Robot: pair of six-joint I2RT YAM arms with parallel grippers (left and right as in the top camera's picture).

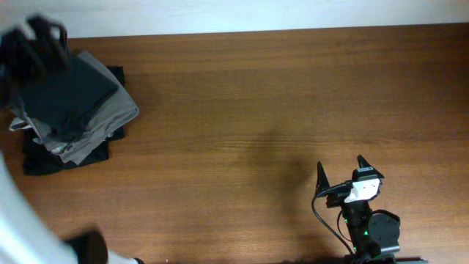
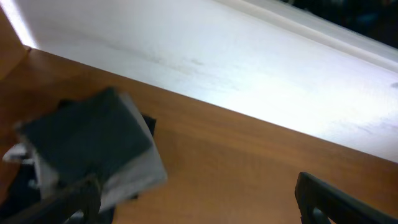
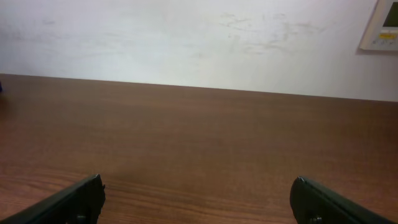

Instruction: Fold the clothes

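Note:
A folded dark charcoal garment, the clothes [image 1: 73, 92], lies on top of a pile at the table's far left. No lettering shows on it. In the left wrist view the clothes [image 2: 87, 140] sit low on the left. My left gripper [image 2: 198, 186] stands open high above the table, and its left finger [image 2: 81, 196] overlaps the pile's edge in the picture. My right gripper [image 1: 341, 163] is open near the front right of the table. In its own view the right gripper [image 3: 198, 182] has only wood between its fingers.
Under the clothes lie grey folded trousers [image 1: 110, 125] and a black garment [image 1: 44, 158]. A blurred dark shape [image 1: 33, 37] hangs over the pile's far corner. A white blurred shape [image 1: 22, 220] covers the front left, with a dark blur [image 1: 86, 246] beside it. A white wall [image 3: 199, 43] runs behind the table.

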